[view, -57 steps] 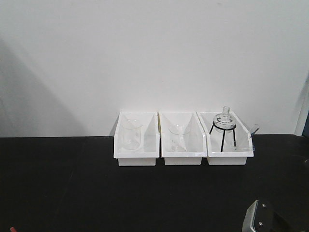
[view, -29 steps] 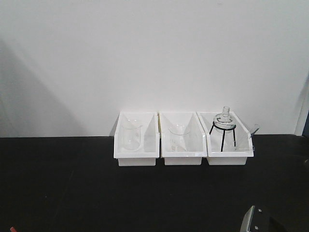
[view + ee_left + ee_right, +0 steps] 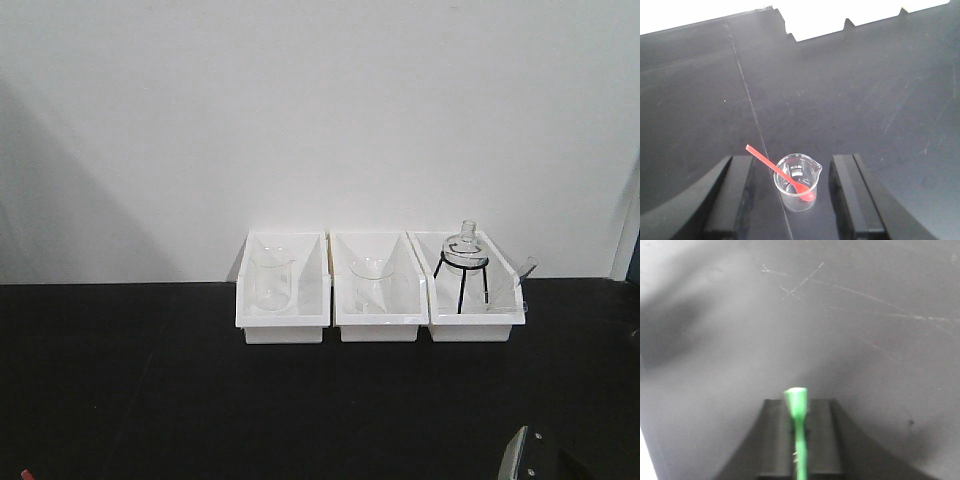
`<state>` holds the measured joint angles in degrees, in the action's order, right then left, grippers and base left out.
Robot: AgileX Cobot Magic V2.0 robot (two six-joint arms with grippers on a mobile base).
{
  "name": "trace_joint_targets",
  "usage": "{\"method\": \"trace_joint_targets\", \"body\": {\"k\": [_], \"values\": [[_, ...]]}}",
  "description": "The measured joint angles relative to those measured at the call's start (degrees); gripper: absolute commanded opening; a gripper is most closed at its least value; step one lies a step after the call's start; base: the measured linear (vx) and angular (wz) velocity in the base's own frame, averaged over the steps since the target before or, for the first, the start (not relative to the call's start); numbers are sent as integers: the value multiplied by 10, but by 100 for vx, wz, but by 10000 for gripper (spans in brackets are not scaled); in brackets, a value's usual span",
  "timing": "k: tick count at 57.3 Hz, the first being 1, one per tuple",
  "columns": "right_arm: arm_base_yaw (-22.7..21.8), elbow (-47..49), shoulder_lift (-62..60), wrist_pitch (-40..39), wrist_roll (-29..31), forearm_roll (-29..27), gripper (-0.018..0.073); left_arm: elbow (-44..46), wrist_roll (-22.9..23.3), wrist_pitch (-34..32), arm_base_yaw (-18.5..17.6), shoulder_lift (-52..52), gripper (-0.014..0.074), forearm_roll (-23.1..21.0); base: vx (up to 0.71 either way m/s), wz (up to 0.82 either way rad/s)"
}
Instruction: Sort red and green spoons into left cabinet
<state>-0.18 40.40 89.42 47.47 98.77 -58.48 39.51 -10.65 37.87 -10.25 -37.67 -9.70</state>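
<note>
At the front left corner of the black desk (image 3: pixel 150 380) the front view shows only a red tip (image 3: pixel 25 473). The left wrist view shows a small beaker (image 3: pixel 797 182) of clear glass standing upright on the desk. The red spoon (image 3: pixel 771 165) is in it, with its bowl down on the bottom and its handle leaning out over the rim to the upper left. The left end effector (image 3: pixel 794 165) has its fingers (image 3: pixel 735 200) apart, one on each side of the small beaker and not touching it. Three white bins sit side by side along the back edge, against the white wall. The left bin (image 3: pixel 285 325) holds an upright beaker (image 3: pixel 270 282). The middle bin (image 3: pixel 378 327) holds a clear glass vessel (image 3: pixel 370 285). The right bin (image 3: pixel 478 327) holds a round flask (image 3: pixel 467 243) seated on a black tripod (image 3: pixel 460 285), with a glass tube (image 3: pixel 525 267) sticking out over its right rim. At the front right edge a grey arm part (image 3: pixel 525 460) shows. The right end effector (image 3: pixel 799 407) is clamped on the green spoon (image 3: pixel 799 440), which runs straight out between its fingers above the bare desk.
</note>
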Motion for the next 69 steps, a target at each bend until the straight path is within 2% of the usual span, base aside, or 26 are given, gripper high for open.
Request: {"method": "trace_joint_targets", "body": {"k": [4,29,42,55,60,69], "values": [[0,0,0,0,0,1,-14,0,0,0,0,0,475,0,0,0],[0,11,-14,1,-3,-4,-7,0,0,0,0,0,475,0,0,0],[0,59,-72,13,-51,-5,-6,0,0,0,0,0,475,0,0,0],[0,121,-146,43,-102,-38,-4,0,3,1,0,0,475,-1,0,0],[0,142,-180,49,-124,-50,-3,0,28,6,0,0,475,-1,0,0],[0,163,-249,47,-171,-56,-3,-22,126,2,0,0,475,1,0,0]]}}
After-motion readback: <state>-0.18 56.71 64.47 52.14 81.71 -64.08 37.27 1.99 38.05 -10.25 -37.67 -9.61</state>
